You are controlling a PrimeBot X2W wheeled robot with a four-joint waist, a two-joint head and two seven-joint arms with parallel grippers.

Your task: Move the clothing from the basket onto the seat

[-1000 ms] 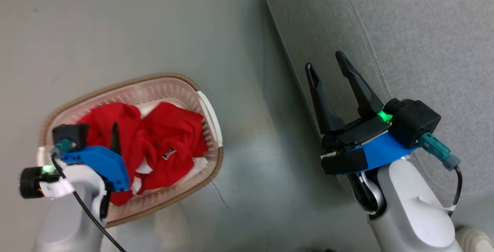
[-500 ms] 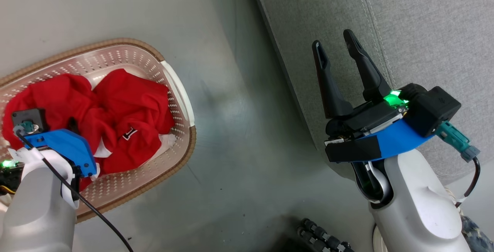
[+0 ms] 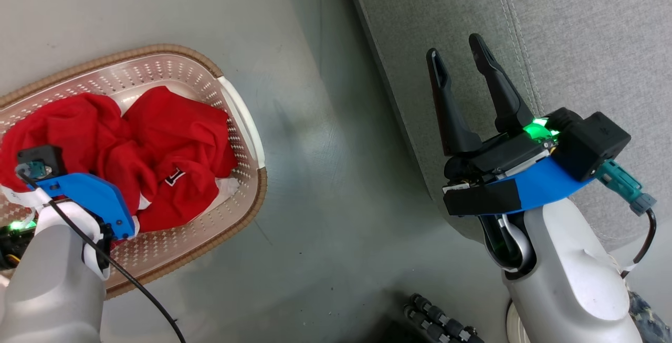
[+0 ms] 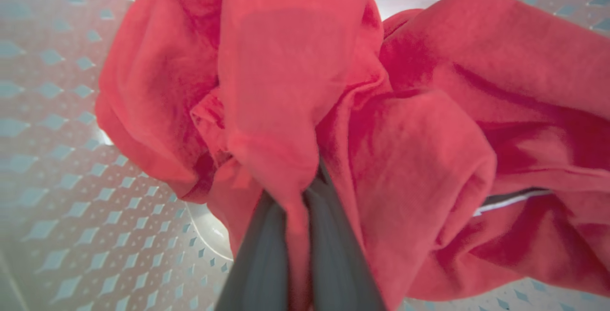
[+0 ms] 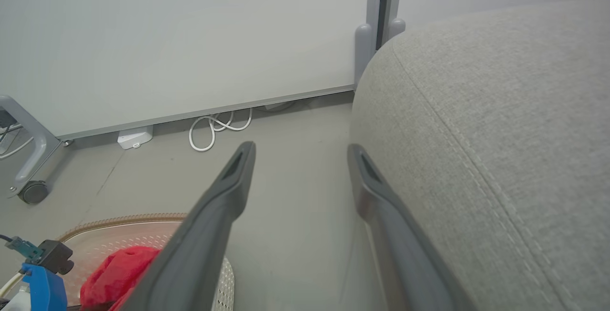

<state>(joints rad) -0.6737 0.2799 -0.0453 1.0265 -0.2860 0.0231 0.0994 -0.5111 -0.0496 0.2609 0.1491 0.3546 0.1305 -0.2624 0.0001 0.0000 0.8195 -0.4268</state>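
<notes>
The cream basket (image 3: 247, 133) with a brown rim stands on the floor at the left and holds the red clothing (image 3: 173, 143), crumpled, with a small dark-and-white logo facing up. My left gripper (image 4: 298, 215) reaches down into the basket and is shut on a fold of the red clothing (image 4: 281, 111), which bunches up between its dark fingers (image 4: 259, 254). My right gripper (image 3: 455, 56) hangs open and empty beside the front edge of the light-grey seat (image 3: 577, 33). The same right gripper (image 5: 300, 151) points along the floor between the basket (image 5: 157, 220) and the seat (image 5: 500, 135).
Grey floor lies between basket and seat. A white cable (image 5: 214, 127) and a white box (image 5: 135, 137) lie by the far wall. A wheeled grey frame (image 5: 28, 158) stands at far left. My base's black tracked part (image 3: 441, 322) shows at the bottom.
My left gripper has gone from open to shut on the red clothing inside the basket. The head camera shifted, so the basket sits further left in view. My right gripper stayed open.
</notes>
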